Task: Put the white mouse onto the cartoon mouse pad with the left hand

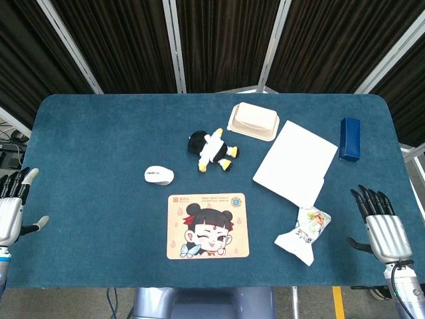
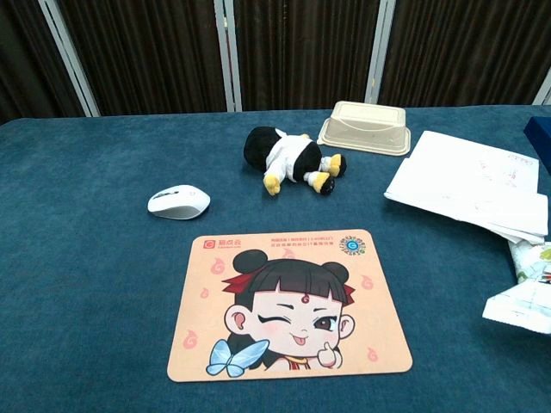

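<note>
The white mouse [image 1: 159, 175] [image 2: 178, 202] lies on the blue table, just beyond the upper left corner of the cartoon mouse pad [image 1: 208, 225] [image 2: 290, 304]. The pad is peach-coloured with a winking girl printed on it and sits near the front edge. My left hand [image 1: 13, 206] hovers at the table's far left edge, fingers spread and empty, well left of the mouse. My right hand [image 1: 382, 226] is at the far right edge, also spread and empty. Neither hand appears in the chest view.
A black-and-white plush toy [image 1: 212, 149] [image 2: 288, 159] lies behind the pad. A beige lidded box [image 1: 253, 122] [image 2: 365, 127], white papers [image 1: 295, 163] [image 2: 473, 182], a blue box [image 1: 350, 138] and a snack packet [image 1: 304, 234] [image 2: 525, 292] occupy the right half.
</note>
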Robot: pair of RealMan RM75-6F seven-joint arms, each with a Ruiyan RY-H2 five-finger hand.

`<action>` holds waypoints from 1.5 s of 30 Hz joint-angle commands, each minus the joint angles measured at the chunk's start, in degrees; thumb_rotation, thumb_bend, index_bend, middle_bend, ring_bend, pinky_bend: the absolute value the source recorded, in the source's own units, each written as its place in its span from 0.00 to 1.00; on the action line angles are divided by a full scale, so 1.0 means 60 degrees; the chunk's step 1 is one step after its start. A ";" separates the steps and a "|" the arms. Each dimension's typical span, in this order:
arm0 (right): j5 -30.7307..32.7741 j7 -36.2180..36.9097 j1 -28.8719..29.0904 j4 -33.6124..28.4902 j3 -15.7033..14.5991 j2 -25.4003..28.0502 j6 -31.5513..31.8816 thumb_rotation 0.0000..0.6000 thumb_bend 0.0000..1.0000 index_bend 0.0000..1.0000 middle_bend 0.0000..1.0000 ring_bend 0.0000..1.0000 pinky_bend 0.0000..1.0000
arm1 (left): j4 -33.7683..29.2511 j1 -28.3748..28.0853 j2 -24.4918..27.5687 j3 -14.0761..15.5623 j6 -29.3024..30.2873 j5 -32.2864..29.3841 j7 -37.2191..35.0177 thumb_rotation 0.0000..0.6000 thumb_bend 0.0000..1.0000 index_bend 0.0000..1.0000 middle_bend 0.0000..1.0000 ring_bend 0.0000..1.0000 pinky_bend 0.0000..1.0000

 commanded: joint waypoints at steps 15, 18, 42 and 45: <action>-0.0001 0.0013 0.0013 0.0023 0.0004 -0.0012 -0.0013 1.00 0.11 0.01 0.00 0.00 0.00 | 0.0018 -0.0010 -0.0026 -0.0009 0.0008 -0.0025 0.0093 1.00 0.19 0.07 0.00 0.00 0.00; -0.0001 0.0019 0.0009 0.0026 0.0004 -0.0006 -0.0007 1.00 0.10 0.01 0.00 0.00 0.00 | 0.0009 -0.0004 -0.0041 -0.0011 0.0027 -0.0034 0.0117 1.00 0.19 0.07 0.00 0.00 0.00; -0.0058 0.0168 -0.0012 0.0099 -0.0009 -0.0020 0.0040 1.00 0.11 0.01 0.00 0.00 0.00 | -0.1563 -0.2291 0.0865 -0.1296 -0.2461 -0.1653 0.1643 1.00 0.19 0.19 0.00 0.00 0.00; -0.0051 0.0165 -0.0010 0.0099 -0.0006 -0.0021 0.0035 1.00 0.11 0.01 0.00 0.00 0.00 | -0.1231 -0.3099 0.0338 -0.1590 -0.2994 -0.2666 0.2531 1.00 0.19 0.25 0.00 0.00 0.00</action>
